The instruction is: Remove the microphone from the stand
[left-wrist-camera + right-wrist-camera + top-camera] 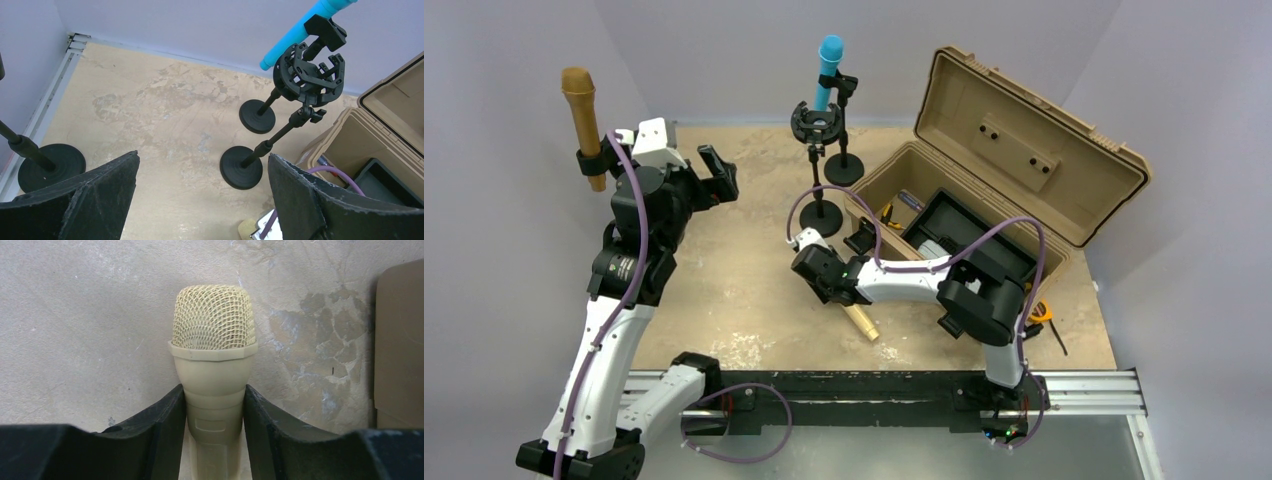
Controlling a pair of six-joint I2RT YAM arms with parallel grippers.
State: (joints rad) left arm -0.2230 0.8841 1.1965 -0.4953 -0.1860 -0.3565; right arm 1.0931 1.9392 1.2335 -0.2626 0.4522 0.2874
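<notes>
A sandy tabletop (pixel 754 290) fills the scene, with an open tan hard-plastic case (pixel 1024 130) along its right side. The left arm is raised at the left. Its left gripper (pixel 202 165) has its fingers spread wide with nothing between them. The right arm reaches low across the middle of the tabletop.

Towards the back is a black stand with a ring-shaped shock mount (pixel 307 75), which holds nothing. Just behind it a second stand carries a blue microphone (pixel 829 60). A brown microphone (pixel 582 105) sits clipped on a stand at far left.

The right gripper (pixel 214 395) is clamped around a beige microphone with a woven mesh head (pixel 214 325), low over the tabletop and apart from the stands. Whether it touches the surface cannot be told. It looks rigid and fairly light, with a smooth tapered body that could slip. The mesh would likely dent, so the body just below the collar, where the fingers sit, seems the sound place to hold.
</notes>
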